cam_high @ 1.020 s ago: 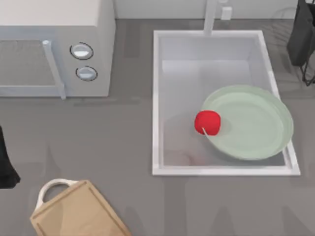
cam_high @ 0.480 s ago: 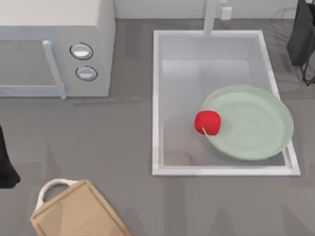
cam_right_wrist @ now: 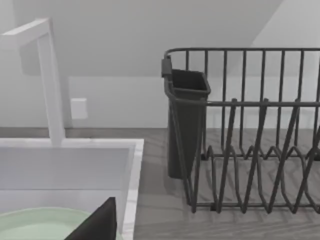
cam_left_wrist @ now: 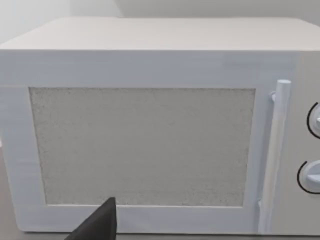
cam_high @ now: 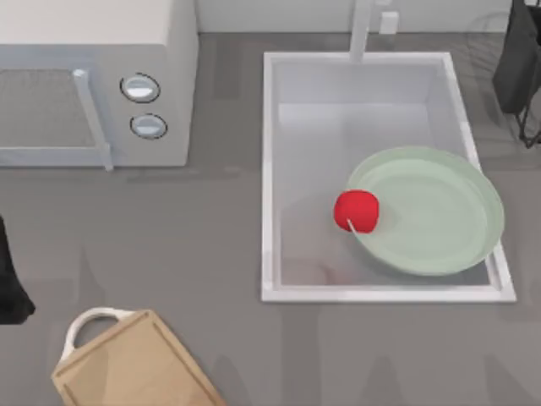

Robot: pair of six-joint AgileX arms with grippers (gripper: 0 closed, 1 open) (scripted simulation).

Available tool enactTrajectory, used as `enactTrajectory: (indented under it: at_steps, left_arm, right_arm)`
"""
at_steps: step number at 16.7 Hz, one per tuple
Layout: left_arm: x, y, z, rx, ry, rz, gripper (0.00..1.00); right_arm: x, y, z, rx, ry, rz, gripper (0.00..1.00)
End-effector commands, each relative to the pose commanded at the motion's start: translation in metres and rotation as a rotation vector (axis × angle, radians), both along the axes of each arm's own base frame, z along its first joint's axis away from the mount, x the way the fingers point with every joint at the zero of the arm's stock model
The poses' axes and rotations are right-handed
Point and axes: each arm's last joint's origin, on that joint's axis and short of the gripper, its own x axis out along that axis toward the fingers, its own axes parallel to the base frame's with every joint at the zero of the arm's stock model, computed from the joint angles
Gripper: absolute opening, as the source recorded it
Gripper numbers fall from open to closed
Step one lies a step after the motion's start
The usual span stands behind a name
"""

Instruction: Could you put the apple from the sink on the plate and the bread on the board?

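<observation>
The red apple lies in the white-rimmed sink, resting against the left rim of the pale green plate. The plate sits tilted in the sink's near right corner, and its edge also shows in the right wrist view. The wooden board with a white loop handle lies at the table's near left. The bread is out of view. My left gripper is parked at the table's left edge, facing the microwave. My right gripper is parked at the far right, beyond the sink.
A white microwave with its door shut stands at the far left. A white faucet rises behind the sink. A dark wire dish rack with a cutlery holder stands right of the sink. Bare grey counter lies between board and sink.
</observation>
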Motion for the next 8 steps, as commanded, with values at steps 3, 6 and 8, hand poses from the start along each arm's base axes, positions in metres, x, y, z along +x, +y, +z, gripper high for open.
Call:
enactTrajectory:
  at_steps: [3,6,8]
  left_arm:
    - [0.0,0.0,0.0,0.0,0.0,0.0,1.0]
    - [0.0,0.0,0.0,0.0,0.0,0.0,1.0]
    - [0.0,0.0,0.0,0.0,0.0,0.0,1.0]
  right_arm:
    - [0.0,0.001,0.004,0.007,0.019,0.006,1.0]
    - [0.003,0.004,0.021,0.034,0.097,0.029,1.0]
    - [0.009,0.007,0.039,0.059,0.181,0.052,1.0]
